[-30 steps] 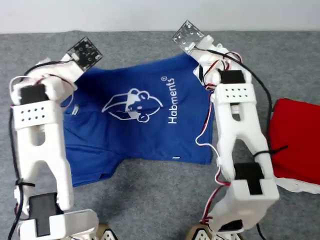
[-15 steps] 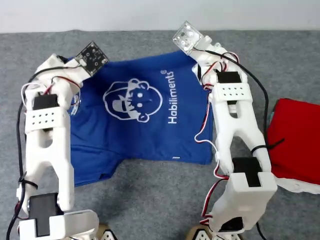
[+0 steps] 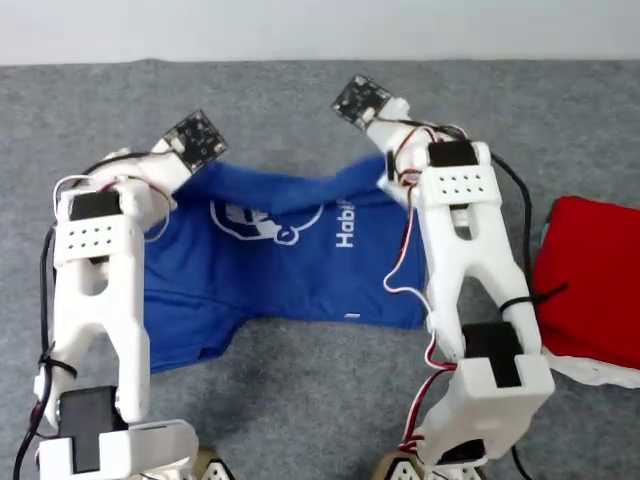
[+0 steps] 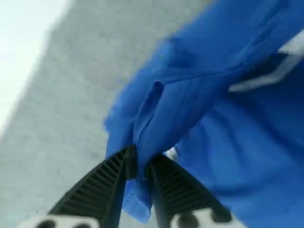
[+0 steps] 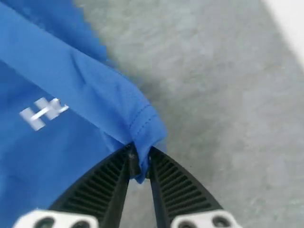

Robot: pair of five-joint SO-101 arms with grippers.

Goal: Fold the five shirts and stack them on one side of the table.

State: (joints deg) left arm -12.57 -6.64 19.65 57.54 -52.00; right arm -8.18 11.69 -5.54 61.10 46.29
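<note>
On the table (image 3: 300, 400), left gripper (image 4: 137, 166) and right gripper (image 5: 139, 164) — both clamped — pinch the blue shirt (image 3: 280, 270).

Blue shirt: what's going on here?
Both arms hold the blue shirt by its far edge: the left gripper is shut on one corner, the right gripper on the other. That edge is doubled toward the near side, covering part of the print. A folded red shirt lies at the right side of the table.

2 white arms (image 3: 95, 290) carry black servos, red and white cables and ribbed black gripper fingers (image 4: 105, 186).
</note>
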